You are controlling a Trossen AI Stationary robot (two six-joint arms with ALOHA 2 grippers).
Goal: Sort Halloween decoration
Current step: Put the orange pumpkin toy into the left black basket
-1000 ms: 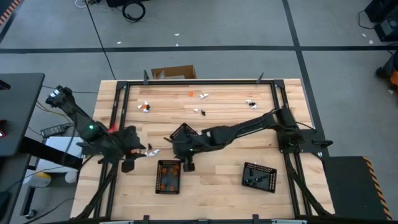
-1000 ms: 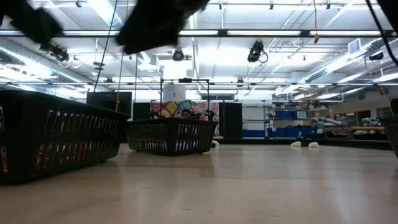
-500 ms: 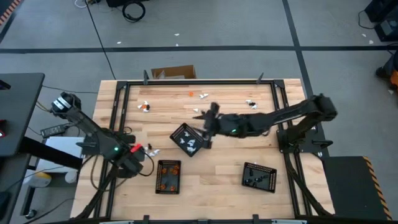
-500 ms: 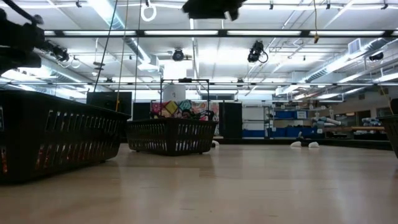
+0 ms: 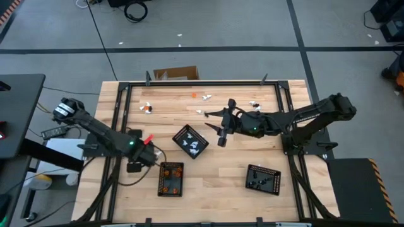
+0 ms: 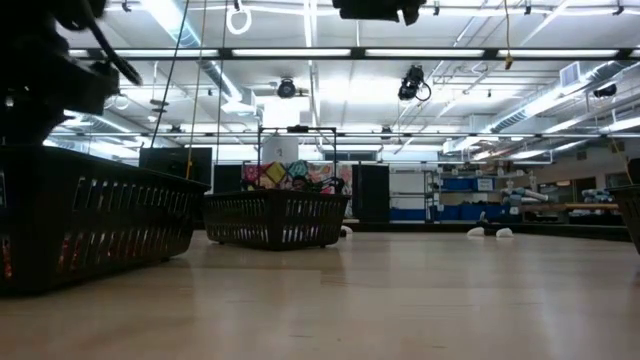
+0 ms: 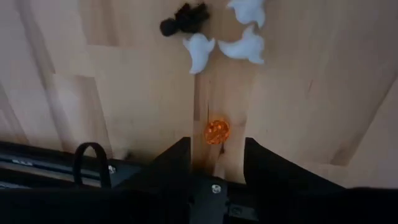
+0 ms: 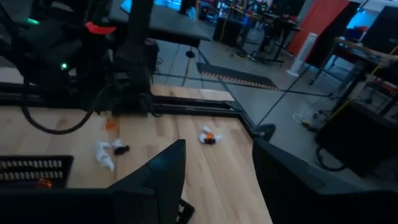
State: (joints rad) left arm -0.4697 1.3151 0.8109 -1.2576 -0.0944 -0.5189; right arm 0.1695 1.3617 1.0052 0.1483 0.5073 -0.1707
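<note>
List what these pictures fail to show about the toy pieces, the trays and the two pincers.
- Pieces in the right-hand tray: high view, too small to tell shapes.
- Tray contents: low view, mesh walls hide them.
- Left pincer: open over an orange piece; its height above the table is unclear.
- Right pincer: open, empty; fingertips in view in the wrist picture.

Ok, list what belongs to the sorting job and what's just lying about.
Job: orange piece, white ghosts, black piece, other loose pieces, trays, left gripper, right gripper.
Lying about: cardboard box, floor cable.
</note>
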